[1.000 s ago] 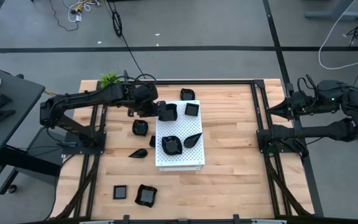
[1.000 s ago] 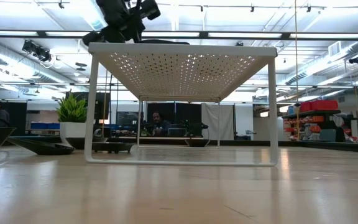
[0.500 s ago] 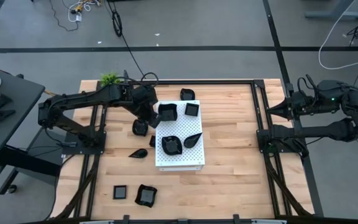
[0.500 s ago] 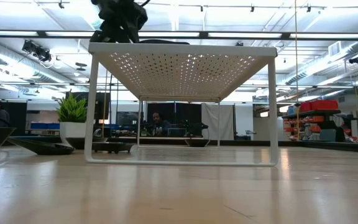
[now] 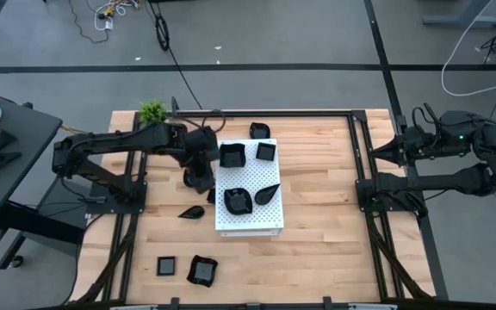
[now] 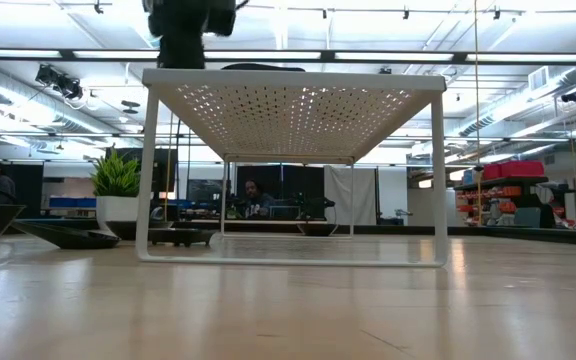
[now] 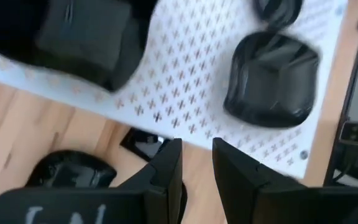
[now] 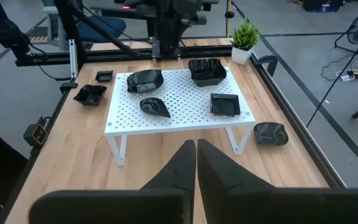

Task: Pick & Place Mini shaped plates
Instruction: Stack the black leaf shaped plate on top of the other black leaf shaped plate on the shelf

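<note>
The mini shaped plates are small glossy black dishes. On the white perforated board (image 5: 248, 220) rest a wavy one (image 5: 232, 155), a square one (image 5: 266, 151), another wavy one (image 5: 238, 200) and a leaf-shaped one (image 5: 267, 193). Others lie on the wooden table: one at the far side (image 5: 259, 131), a leaf (image 5: 191, 212), a square (image 5: 168, 266) and a wavy one (image 5: 201, 270). My left gripper (image 7: 196, 163) stands open, with nothing between its fingers. It hangs just off the board's left edge, over a dish on the table (image 7: 73, 173). My right gripper (image 8: 196, 155) is shut, drawn back at the table's right edge.
A small green potted plant (image 5: 151, 110) stands at the table's far left corner. The board (image 6: 293, 82) stands on thin white legs with free room beneath it. Black frame rails (image 5: 360, 146) run along both sides of the table.
My left gripper has drawn back from the wavy plate at the board's far left corner, going toward the table's left and near edges, and has rolled about its own pointing line. That plate stays in place on the board.
</note>
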Robot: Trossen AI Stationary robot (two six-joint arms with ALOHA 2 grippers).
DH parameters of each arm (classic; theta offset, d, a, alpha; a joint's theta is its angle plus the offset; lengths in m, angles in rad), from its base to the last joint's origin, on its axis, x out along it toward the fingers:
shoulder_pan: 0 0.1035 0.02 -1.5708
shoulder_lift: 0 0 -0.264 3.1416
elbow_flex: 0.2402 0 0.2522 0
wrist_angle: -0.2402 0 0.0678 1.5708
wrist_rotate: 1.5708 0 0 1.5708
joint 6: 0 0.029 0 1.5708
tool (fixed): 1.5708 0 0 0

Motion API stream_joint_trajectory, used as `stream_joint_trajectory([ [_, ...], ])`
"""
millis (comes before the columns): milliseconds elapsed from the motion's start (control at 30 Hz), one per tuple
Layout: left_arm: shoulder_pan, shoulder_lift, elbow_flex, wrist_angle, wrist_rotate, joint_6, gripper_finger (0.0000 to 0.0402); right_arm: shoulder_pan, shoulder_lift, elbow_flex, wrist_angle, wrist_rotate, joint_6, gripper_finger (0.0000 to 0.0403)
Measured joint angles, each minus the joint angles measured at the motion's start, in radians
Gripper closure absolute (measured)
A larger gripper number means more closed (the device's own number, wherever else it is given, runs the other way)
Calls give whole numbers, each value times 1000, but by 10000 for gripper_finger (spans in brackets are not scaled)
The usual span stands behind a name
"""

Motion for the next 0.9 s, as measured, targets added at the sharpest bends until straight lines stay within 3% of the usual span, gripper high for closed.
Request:
stream_joint_trajectory([
  [500, -42, -118, -243, -10, -9, -12, 307, 0, 0, 0, 0, 0, 0, 381],
  [733, -29, -188, -353, -13, -107, -360, 307, 0, 0, 0, 0, 0, 0, 381],
  [900, 4, -221, -428, -10, -119, -599, 307, 0, 0, 0, 0, 0, 0, 381],
])
